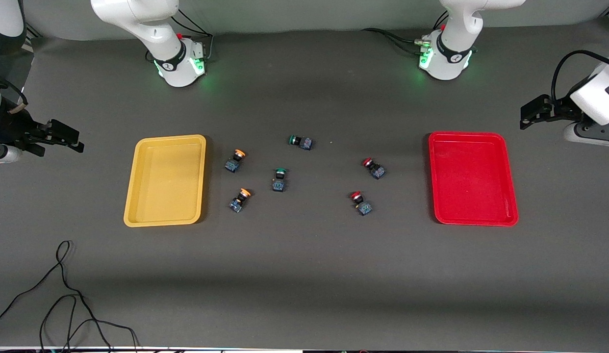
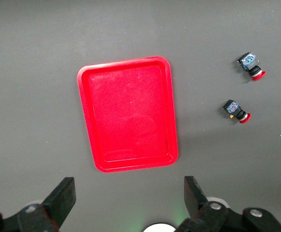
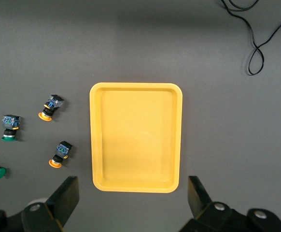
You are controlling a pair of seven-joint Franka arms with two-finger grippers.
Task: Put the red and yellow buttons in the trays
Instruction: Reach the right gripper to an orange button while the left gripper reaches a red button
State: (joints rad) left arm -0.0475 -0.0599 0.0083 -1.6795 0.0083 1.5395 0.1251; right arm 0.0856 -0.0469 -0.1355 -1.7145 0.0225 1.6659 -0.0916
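Observation:
Two orange-yellow-capped buttons (image 1: 235,161) (image 1: 239,200) lie beside the yellow tray (image 1: 164,180). Two red-capped buttons (image 1: 373,168) (image 1: 361,202) lie toward the red tray (image 1: 472,178). Both trays hold nothing. My left gripper (image 1: 526,116) is open and empty, high over the left arm's end of the table; its wrist view shows its open gripper (image 2: 129,191), the red tray (image 2: 128,113) and both red buttons (image 2: 251,66) (image 2: 236,110). My right gripper (image 1: 71,139) is open and empty, high over the right arm's end; its wrist view shows its open gripper (image 3: 133,191), the yellow tray (image 3: 136,137) and both orange-yellow buttons (image 3: 50,107) (image 3: 60,153).
Two green-capped buttons (image 1: 301,141) (image 1: 279,179) lie between the two groups in the middle of the table. A loose black cable (image 1: 64,294) lies on the table nearer the front camera than the yellow tray.

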